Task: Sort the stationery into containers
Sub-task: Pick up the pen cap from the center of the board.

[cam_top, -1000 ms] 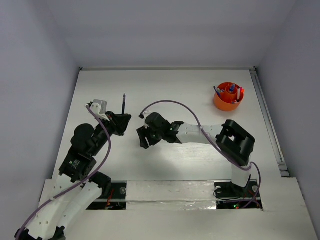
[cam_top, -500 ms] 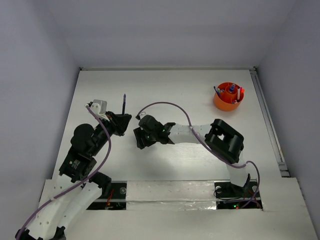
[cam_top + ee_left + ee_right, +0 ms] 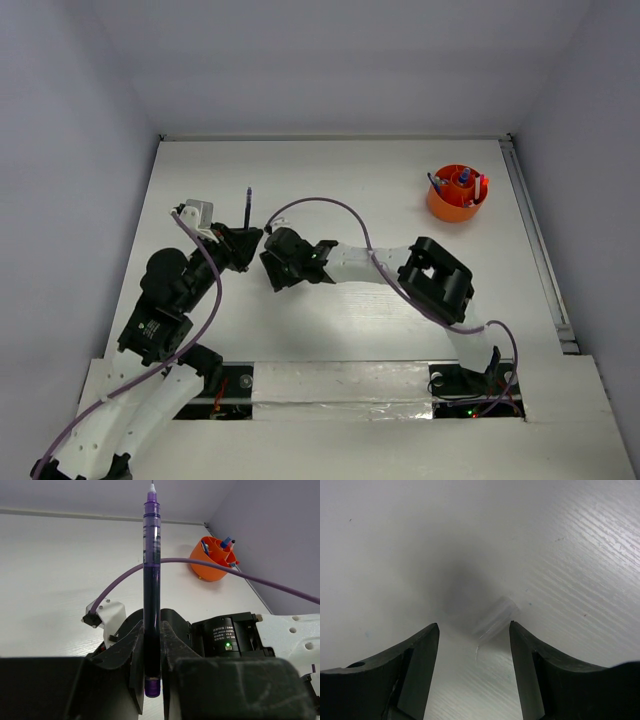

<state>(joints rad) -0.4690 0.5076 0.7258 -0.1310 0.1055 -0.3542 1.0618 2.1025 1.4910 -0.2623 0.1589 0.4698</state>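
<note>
The left fingers [image 3: 136,652] are clenched on a purple pen [image 3: 152,575] near its butt end. Most of the barrel juts out beyond them, tip outward, above the left part of the surface [image 3: 330,180]. The right fingers [image 3: 417,655] are spread and hold nothing. They hang low over the surface, just beside the left ones in the top view. A small clear piece [image 3: 496,616] lies on the surface between them; what it is cannot be told. The orange cup [image 3: 450,212], already carrying several items, stands well apart at the far right. The main risk is the crowding of the two wrists, since a slight misjudged move could knock them together and jar the pen. Held so low, the long barrel has plenty of leverage, so any bump could pivot it or work it loose. The right arm's purple cable [image 3: 200,562] arcs across close to the pen in the left wrist view and could snag it on the way to the cup. At the cup, the tip could catch a divider or the items already inside and tip the cup over. The clear piece looks slight and slippery, so closing fingers might flick it away rather than pinch it.
</note>
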